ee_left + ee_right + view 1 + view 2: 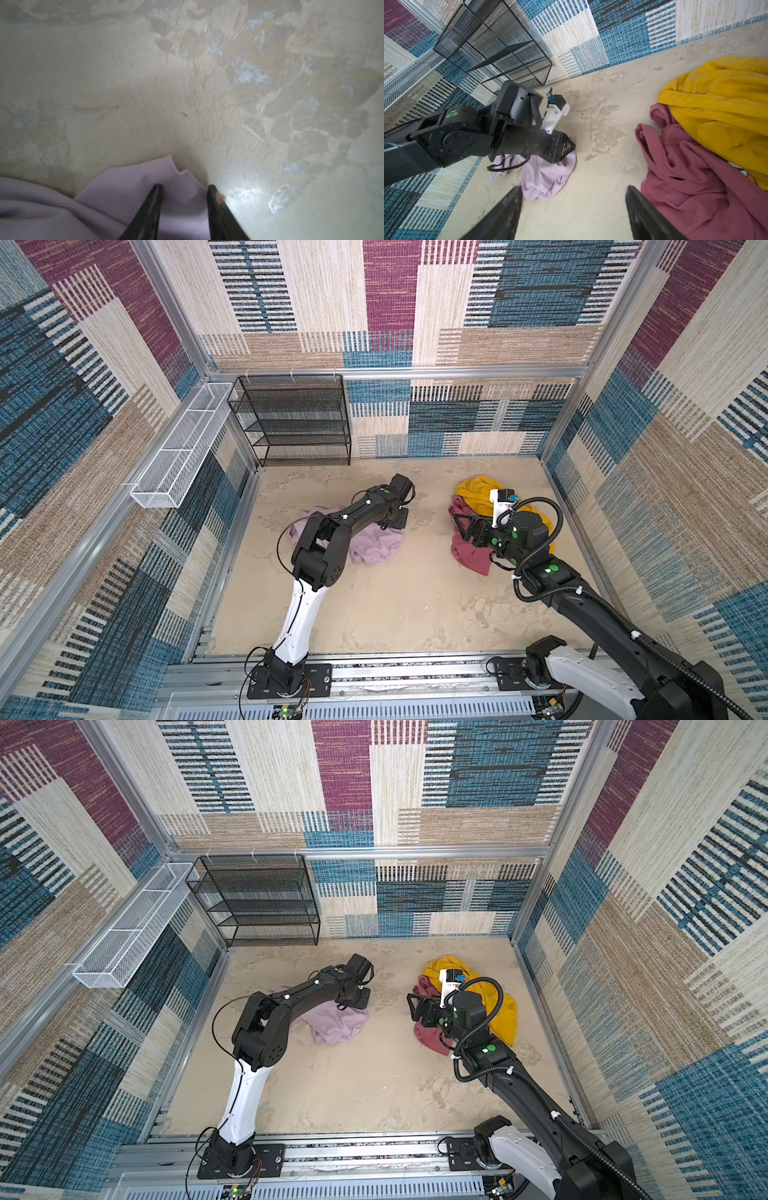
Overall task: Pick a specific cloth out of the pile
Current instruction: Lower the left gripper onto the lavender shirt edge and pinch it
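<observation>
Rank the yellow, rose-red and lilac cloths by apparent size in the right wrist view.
1. rose-red cloth and yellow cloth: they look alike and both are cut off by the picture's edge, so unranked.
2. lilac cloth: smallest, though farther away and partly hidden by the left arm.

**Colour key.** The cloth (376, 545), on the table's left half, is showing plain pale lilac-pink with fine ribbing, while near the right edge the pile (461, 504) is showing a dusty rose-red cloth (469, 553) against a mustard-yellow cloth (473, 489), both unpatterned. The table (395, 605) is showing mottled beige with paler flecks, and the walls (540, 290) are carrying a patchwork of blue, magenta, cream and tan blocks, many striped. The mesh shelf (297, 418) at the far left corner is appearing black and the mesh basket (178, 452) white; the left arm (320, 556) and right arm (582, 605) are showing black with white links and green dots.
</observation>
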